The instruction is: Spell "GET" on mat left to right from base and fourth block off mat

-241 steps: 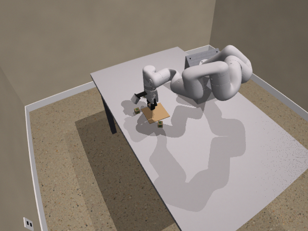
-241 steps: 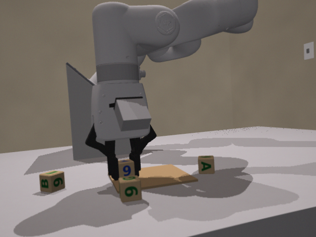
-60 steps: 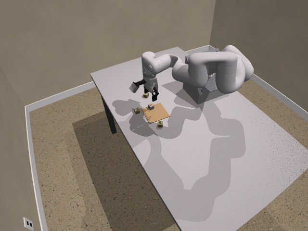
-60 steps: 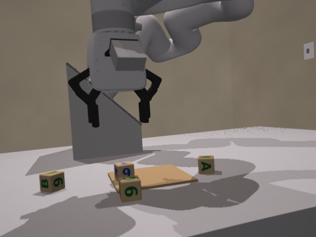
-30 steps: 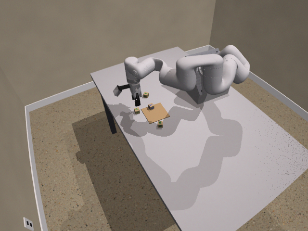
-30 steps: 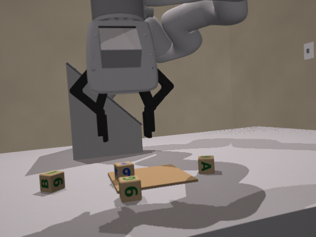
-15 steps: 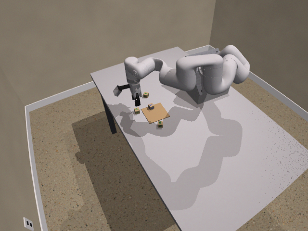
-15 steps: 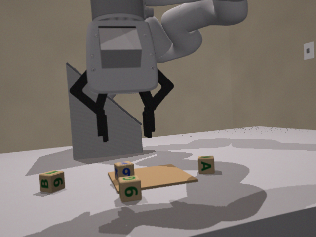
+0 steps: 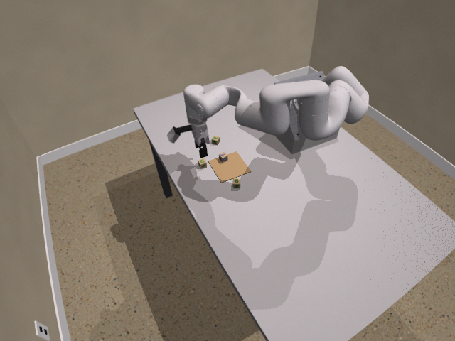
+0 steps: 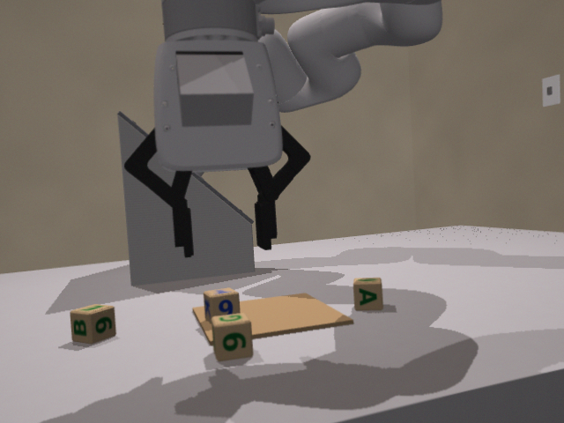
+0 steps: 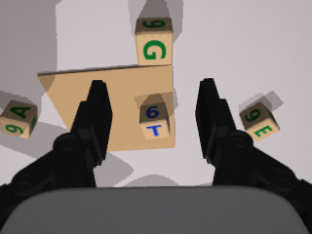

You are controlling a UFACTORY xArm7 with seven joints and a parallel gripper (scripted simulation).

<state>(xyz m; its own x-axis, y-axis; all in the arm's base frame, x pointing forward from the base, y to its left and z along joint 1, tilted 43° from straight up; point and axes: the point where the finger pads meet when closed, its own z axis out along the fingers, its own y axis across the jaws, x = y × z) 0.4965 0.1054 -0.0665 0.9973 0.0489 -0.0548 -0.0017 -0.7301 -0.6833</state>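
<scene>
In exterior view, near to far: see gripper (image 9: 200, 149) (image 10: 226, 251) (image 11: 153, 97) raised above blocks, open past halfway, holding nothing. Find G block (image 9: 202, 163) (image 10: 233, 337) (image 11: 154, 46) off mat (image 9: 231, 168) (image 10: 286, 316) (image 11: 122, 97), towards 7 o'clock; E block (image 9: 215, 140) (image 10: 92, 323) (image 11: 259, 122) off at 9. See T block (image 9: 223, 157) (image 10: 221, 306) (image 11: 154, 122) on mat's 9 o'clock side; block 4 (image 9: 236, 183) (image 10: 367, 293) (image 11: 19, 118), showing A sideways, off towards 2.

gripper (image 9: 202, 149) (image 10: 225, 251) (image 11: 153, 97) now up off t blk (image 9: 223, 157) (image 10: 221, 305) (image 11: 154, 121), w/ fingers wider.
</scene>
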